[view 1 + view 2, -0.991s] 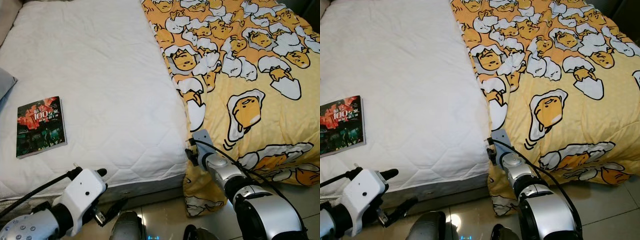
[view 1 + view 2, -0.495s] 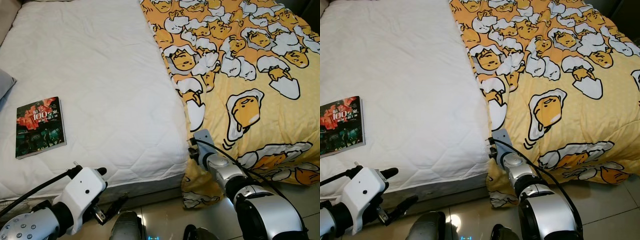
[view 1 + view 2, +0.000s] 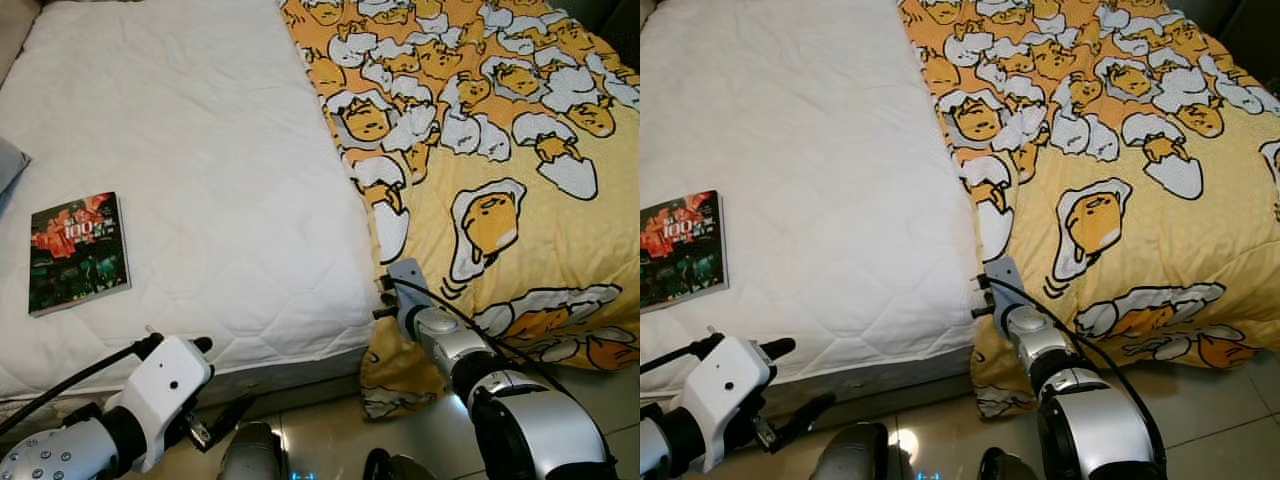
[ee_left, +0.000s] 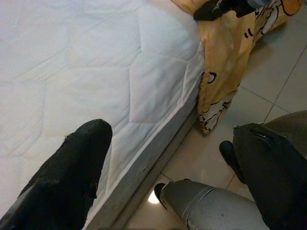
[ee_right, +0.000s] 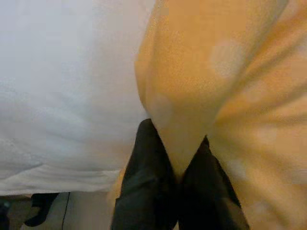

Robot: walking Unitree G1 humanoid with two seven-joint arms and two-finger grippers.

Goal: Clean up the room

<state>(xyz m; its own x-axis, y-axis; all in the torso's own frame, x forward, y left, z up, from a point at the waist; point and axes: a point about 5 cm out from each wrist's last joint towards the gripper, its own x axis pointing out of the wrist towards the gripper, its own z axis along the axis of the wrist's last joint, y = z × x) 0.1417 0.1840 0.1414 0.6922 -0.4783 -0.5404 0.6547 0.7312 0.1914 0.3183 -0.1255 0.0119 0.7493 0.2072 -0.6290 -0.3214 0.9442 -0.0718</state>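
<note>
At far left we note a book (image 3: 78,252) lying flat on the white mattress (image 3: 200,170), well apart from both arms; it looks stiff and light, and we judge it could be taken by its free edge.

Left gripper (image 4: 168,158) hangs low at the foot of the bed, over the tiled floor (image 4: 268,72), fingers spread wide with nothing between them.

Right gripper (image 5: 178,172) sits at the mattress corner with its fingers pressed together on a fold of the yellow egg-print quilt (image 3: 500,150). The quilt covers the right half of the bed, and its lower corner droops over the edge toward the floor.

Handling, as we judge it: the quilt is soft, limp and bulky. It will drape and drag rather than move as one piece, and a thin pinch may slip out under the cloth's own weight. A hold at a hem or corner, with several layers gathered, seems safest. It is not fragile, and the mattress surface should let it slide.
</note>
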